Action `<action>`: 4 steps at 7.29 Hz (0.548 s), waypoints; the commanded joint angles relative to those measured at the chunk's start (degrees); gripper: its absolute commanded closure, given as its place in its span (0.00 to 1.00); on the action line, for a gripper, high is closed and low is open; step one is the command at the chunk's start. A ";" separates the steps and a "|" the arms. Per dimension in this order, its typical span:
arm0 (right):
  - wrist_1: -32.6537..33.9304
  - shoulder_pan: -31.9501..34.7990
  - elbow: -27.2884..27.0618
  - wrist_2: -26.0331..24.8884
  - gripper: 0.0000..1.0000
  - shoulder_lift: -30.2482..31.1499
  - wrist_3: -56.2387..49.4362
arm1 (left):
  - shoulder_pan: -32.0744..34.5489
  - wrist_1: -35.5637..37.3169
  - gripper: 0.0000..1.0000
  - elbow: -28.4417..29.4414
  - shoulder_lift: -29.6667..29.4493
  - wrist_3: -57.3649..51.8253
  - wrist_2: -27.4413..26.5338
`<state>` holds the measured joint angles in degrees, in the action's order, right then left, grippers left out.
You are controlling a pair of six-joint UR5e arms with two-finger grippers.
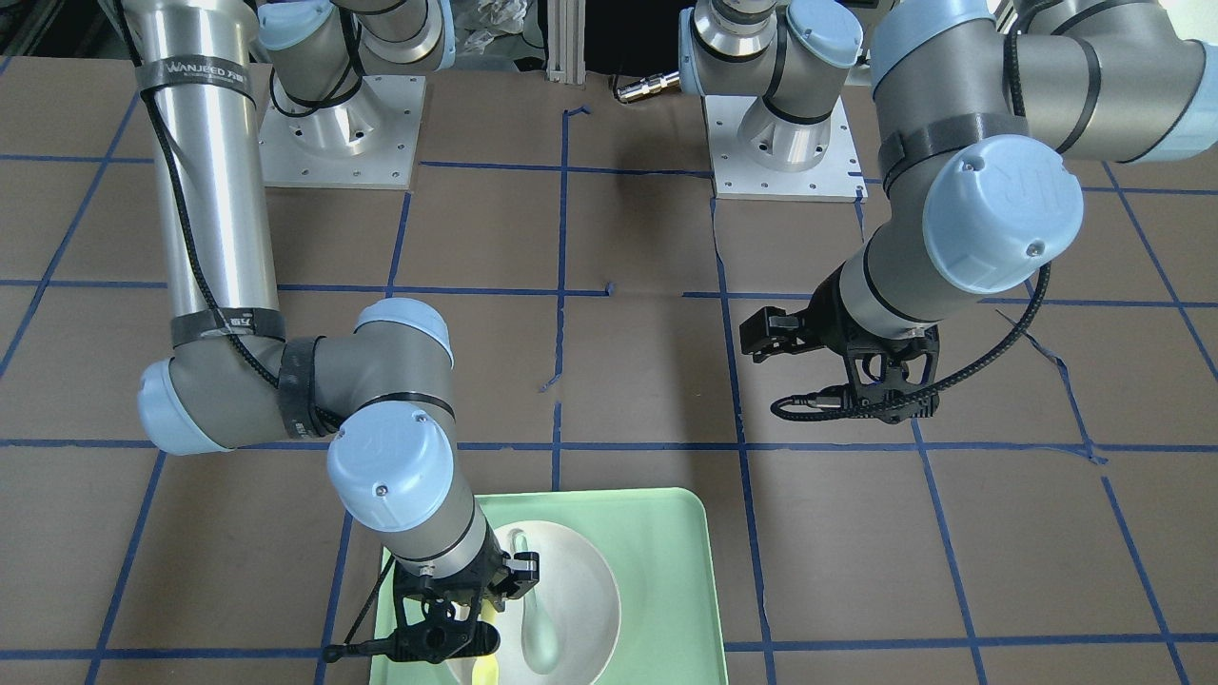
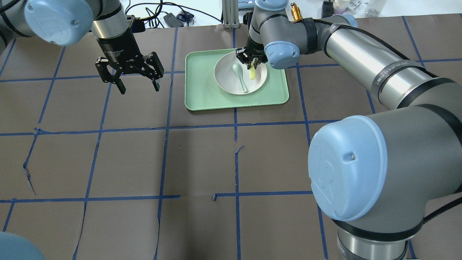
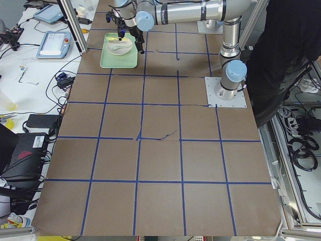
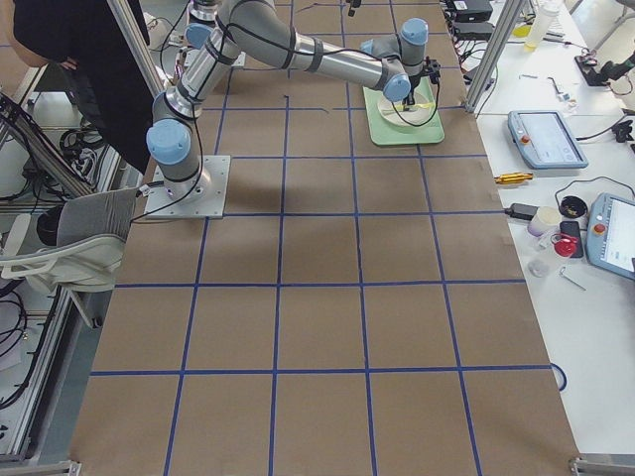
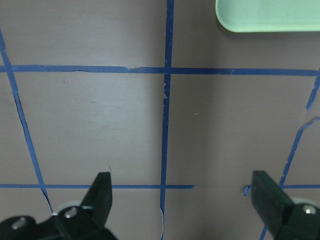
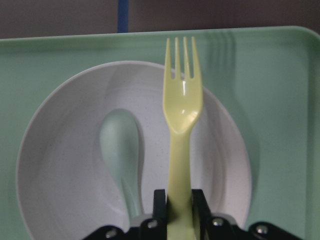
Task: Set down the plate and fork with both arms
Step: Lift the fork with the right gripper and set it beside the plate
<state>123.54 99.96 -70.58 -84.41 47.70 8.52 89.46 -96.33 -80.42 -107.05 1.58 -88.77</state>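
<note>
Our right hand (image 6: 179, 200) was pinching the fork (image 6: 183, 100) over the plate (image 6: 60, 150) in the tray (image 6: 280, 100) — we figured a slow, straight lift would clear the spoon (image 6: 120, 145) — left hand (image 2: 139, 88) hung spread over the table (image 2: 274, 159).

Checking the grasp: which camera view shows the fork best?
Right wrist-mounted: the fork is large, tines clear, handle clamped in the right gripper. Overhead shows a yellow stub; front-facing a sliver by the gripper; side views at most a speck; left wrist nothing.

Yellow fork (image 6: 183, 100), gripped at handle, over wht plate (image 6: 60, 165) in tray (image 6: 285, 125).
</note>
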 commanded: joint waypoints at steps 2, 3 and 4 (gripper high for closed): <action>-2.87 -5.82 -2.35 0.65 1.00 0.65 -6.31 | 0.01 0.00 0.00 0.00 0.00 0.00 0.00; -2.87 -5.91 -3.85 0.91 1.00 0.38 -6.85 | 0.01 0.00 0.00 -0.09 0.00 0.09 0.00; -2.87 -5.91 -4.47 1.00 1.00 0.38 -6.76 | 0.01 0.00 0.00 -0.52 0.09 0.26 0.00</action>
<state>120.82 94.35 -73.85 -83.62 48.21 2.25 89.47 -96.33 -80.59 -107.03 1.68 -88.77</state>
